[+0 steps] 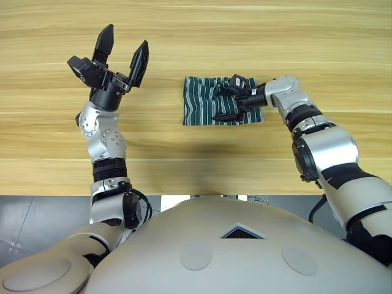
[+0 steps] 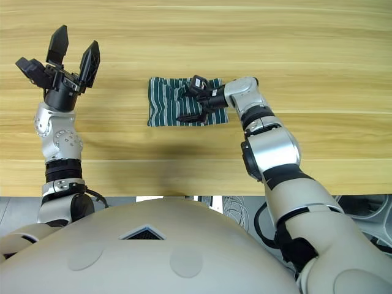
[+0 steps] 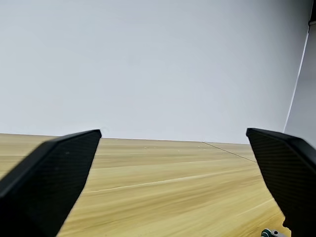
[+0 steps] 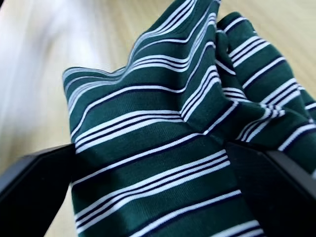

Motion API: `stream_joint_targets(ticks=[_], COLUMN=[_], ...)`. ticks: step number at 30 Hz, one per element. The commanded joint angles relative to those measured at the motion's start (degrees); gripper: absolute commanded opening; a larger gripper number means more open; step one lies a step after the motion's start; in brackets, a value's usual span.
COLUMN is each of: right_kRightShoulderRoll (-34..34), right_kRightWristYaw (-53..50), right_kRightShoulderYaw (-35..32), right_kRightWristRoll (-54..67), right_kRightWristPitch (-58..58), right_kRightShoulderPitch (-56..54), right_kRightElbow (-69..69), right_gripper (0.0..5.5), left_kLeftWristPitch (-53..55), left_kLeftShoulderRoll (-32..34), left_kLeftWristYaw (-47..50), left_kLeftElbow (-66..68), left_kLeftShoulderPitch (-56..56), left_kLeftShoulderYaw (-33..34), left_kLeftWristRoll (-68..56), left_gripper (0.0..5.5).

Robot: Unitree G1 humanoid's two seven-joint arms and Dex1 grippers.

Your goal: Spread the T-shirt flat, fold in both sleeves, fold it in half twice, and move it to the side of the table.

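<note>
T-shirt (image 1: 199,101) lies folded into a small striped green rectangle near the middle of the wooden bench (image 1: 275,37). Right end effector (image 1: 218,105) rests on its right half, fingers spread apart, bunched cloth between them. Left end effector (image 1: 127,38) is raised well to the left, fingers apart, holding nothing.
</note>
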Motion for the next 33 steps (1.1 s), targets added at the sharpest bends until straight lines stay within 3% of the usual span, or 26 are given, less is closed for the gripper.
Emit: stream_joint_targets(ticks=[1,8,16,24,33], right_kRightShoulderRoll=[-0.33,-4.41,-13.47,-15.32,-15.35], right_kRightWristYaw=[-7.14,-26.81,-48.93,-51.72,-47.14], right_kRightShoulderYaw=[-2.07,-13.36,-31.43,-35.48,-42.05], right_kRightWristRoll=[-1.35,3.24,11.71,10.96,16.16], right_kRightWristPitch=[3.05,4.21,3.93,2.41,-15.12], right_kRightShoulderPitch=[0.32,4.38,12.85,12.70,8.52], right_kRightElbow=[1.78,2.59,2.79,2.45,-0.02], right_gripper=[5.40,5.40,5.40,5.40,5.40], left_kLeftWristPitch=[-0.31,-0.67,-1.49,-3.19,-8.42], left_kLeftShoulderRoll=[-0.39,-0.57,-1.04,-1.12,-0.57], left_kLeftWristYaw=[0.38,0.94,1.55,1.77,3.83], left_kLeftElbow=[-0.53,-3.01,-5.41,-3.90,-1.65], left_kLeftShoulderPitch=[-0.26,1.43,3.28,2.71,1.44], left_kLeftShoulderYaw=[0.24,0.77,0.34,-0.04,1.27], left_kLeftWristRoll=[-0.53,-1.03,-0.63,-0.12,1.80], left_gripper=[5.39,5.39,5.39,5.39,5.39])
